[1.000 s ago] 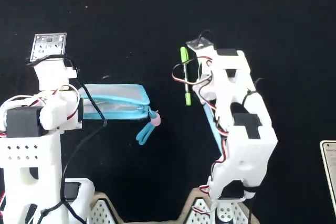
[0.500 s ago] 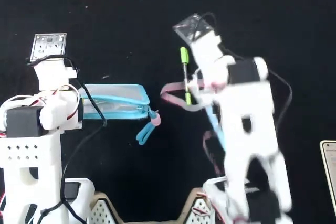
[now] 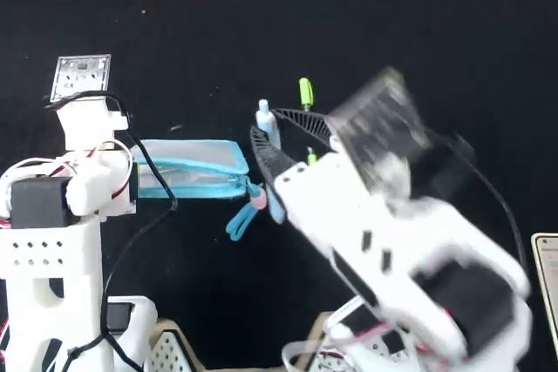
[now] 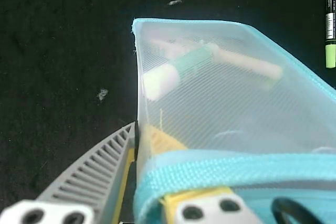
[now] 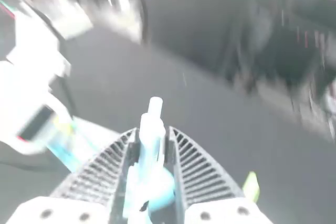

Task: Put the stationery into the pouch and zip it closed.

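Note:
The light-blue mesh pouch [image 3: 187, 167] lies flat on the black table, with a pink zip pull [image 3: 259, 200] at its right end. My left gripper [image 3: 135, 182] is shut on the pouch's left end. The left wrist view shows its fingers [image 4: 113, 156] clamping the pouch [image 4: 220, 103], which holds a white and green marker [image 4: 184, 66]. My right gripper [image 3: 267, 132] is shut on a pale blue pen [image 3: 265, 118] and hangs in the air just right of the pouch's zip end. The right wrist view has the pen [image 5: 153, 116] upright between the fingers of the gripper [image 5: 152, 132]. A green marker [image 3: 305, 93] lies behind the right arm, partly hidden.
A white card [image 3: 546, 263] lies at the table's right edge. The right arm's white body [image 3: 392, 233] leans across the middle of the table. The left arm's base [image 3: 52, 250] stands at the front left.
The right arm has lifted the blue pen off the table and swung left toward the pouch's zip end. The left arm and pouch have stayed put.

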Robot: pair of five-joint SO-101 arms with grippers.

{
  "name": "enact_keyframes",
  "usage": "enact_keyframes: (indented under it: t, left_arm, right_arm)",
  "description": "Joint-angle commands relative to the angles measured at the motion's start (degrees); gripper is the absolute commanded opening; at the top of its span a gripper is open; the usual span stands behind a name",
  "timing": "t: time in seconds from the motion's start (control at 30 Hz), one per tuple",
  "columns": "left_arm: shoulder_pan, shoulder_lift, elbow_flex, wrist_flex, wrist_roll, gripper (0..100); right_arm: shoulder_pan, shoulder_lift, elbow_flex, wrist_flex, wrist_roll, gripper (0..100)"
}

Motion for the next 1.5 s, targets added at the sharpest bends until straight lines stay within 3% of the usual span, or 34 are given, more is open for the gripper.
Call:
enact_keyframes:
  t: [0.0, 0.27, 0.7, 1.0, 1.2, 1.47]
  left_arm:
    - [-0.7, -0.7, -0.7, -0.3, 0.0, 3]
    - [-0.6, -0.7, -0.7, -0.2, 0.0, 3]
    - [-0.5, -0.7, 0.2, -0.4, 0.0, 3]
    - [-0.5, -0.7, 0.2, -0.4, 0.0, 3]
    - [-0.5, -0.7, 0.2, -0.4, 0.0, 3]
    - [-0.5, -0.7, 0.2, -0.4, 0.0, 3]
  right_arm:
    - [-4.8, -6.5, -2.6, -6.7, -1.8, 1.1]
    - [-7.5, -15.3, 9.7, -17.7, -2.2, 1.2]
    - [-7.6, -35.1, 46.2, -53.7, -2.2, 1.2]
    - [-12.8, -36.6, 50.5, -51.2, -1.9, 1.2]
    - [-12.8, -37.1, 57.3, -52.0, 7.3, 1.2]
    - [-12.8, -36.6, 73.5, -70.5, 8.0, 1.1]
